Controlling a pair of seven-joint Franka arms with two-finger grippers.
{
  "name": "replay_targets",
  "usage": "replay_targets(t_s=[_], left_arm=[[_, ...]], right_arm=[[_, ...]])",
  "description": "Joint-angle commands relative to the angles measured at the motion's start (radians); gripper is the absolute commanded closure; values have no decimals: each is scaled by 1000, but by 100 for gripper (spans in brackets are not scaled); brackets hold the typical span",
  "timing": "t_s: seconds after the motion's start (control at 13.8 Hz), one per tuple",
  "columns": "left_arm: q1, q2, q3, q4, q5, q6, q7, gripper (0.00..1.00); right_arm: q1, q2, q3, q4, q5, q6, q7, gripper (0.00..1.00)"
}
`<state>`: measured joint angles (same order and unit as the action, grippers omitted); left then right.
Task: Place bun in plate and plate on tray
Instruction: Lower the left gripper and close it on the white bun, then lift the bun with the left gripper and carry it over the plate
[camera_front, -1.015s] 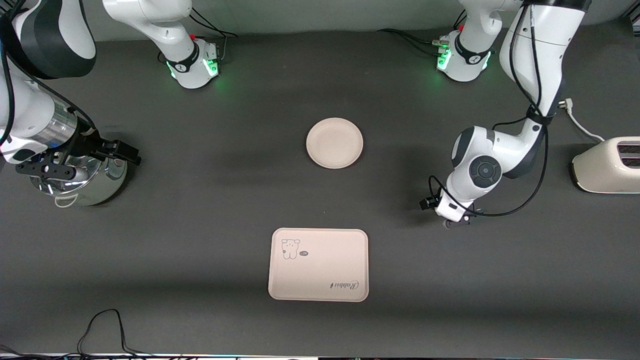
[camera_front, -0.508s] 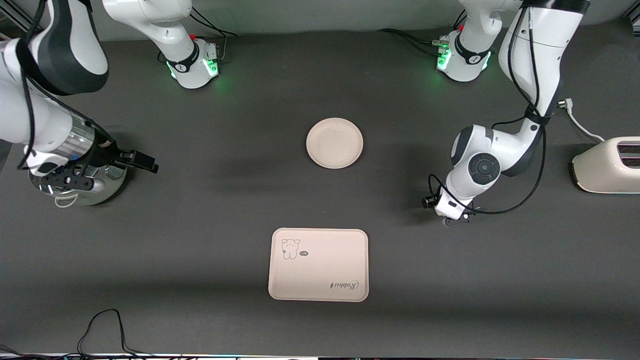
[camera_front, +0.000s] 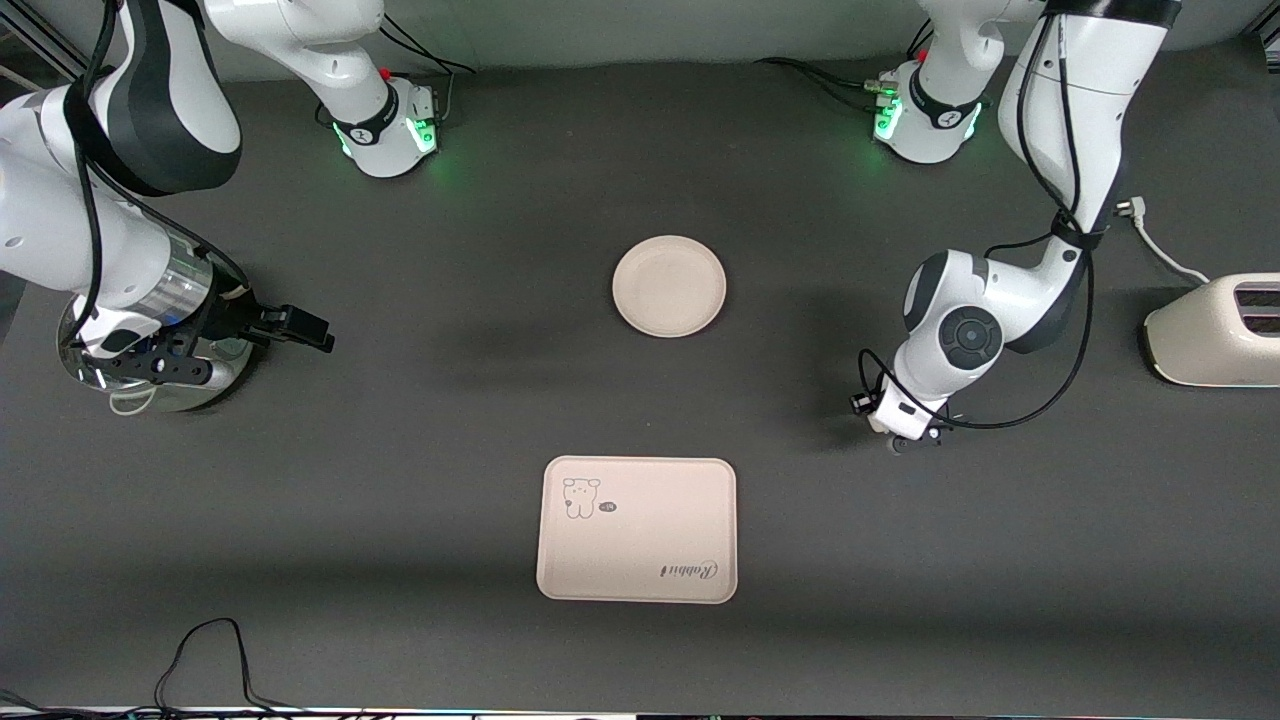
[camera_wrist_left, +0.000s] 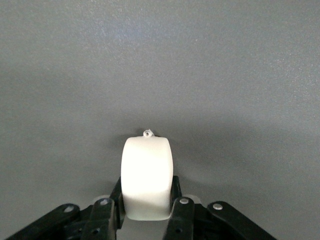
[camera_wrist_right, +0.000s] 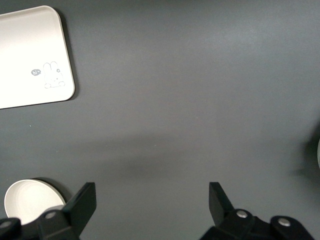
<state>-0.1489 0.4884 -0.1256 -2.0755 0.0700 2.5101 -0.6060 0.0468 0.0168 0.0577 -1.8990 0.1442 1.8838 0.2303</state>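
Bun (camera_wrist_left: 146, 177) sits pinched between the fingers (camera_wrist_left: 181, 220) of your left gripper (camera_front: 905, 443), which have closed against its two sides; in the left wrist view you see it as a white rounded lump with a tiny nub on top, low over the dark table (camera_front: 400, 450). From the front camera you cannot see the bun itself, since the left arm's wrist covers it. That gripper is down at the table toward the left arm's end, nearer the front camera than the plate and farther from it than the tray.

Your plate (camera_front: 669, 286) lies flat near the middle of the table with nothing on it. Your tray (camera_front: 637, 529) lies nearer the front camera than the plate, well apart from it, its cartoon animal and "Rabbit" script facing up.

Your right gripper (camera_front: 215, 345) hangs toward the right arm's end of the table with its fingers (camera_wrist_right: 82, 205) spread wide and nothing between them, over a shiny metal pot (camera_front: 160, 385). A cream toaster (camera_front: 1215, 335) stands at the left arm's end, its white cord (camera_front: 1155, 240) trailing off toward the bases.
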Motion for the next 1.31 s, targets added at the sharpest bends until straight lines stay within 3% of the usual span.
replay_targets(t_s=[0.0, 0.73, 1.02, 1.23], left_arm=[[-1, -25, 7, -21, 20, 1, -8, 62], [-1, -112, 6, -9, 20, -121, -1, 67], [-18, -226, -6, 54, 19, -337, -14, 67], [-32, -298, -74, 197, -24, -589, -43, 67]], right_arm=[[4, -15, -4, -9, 21, 4, 3, 0], [4, -17, -4, -8, 21, 3, 3, 0], [4, -18, -4, -8, 21, 1, 3, 0], [4, -15, -4, -6, 21, 1, 3, 0]])
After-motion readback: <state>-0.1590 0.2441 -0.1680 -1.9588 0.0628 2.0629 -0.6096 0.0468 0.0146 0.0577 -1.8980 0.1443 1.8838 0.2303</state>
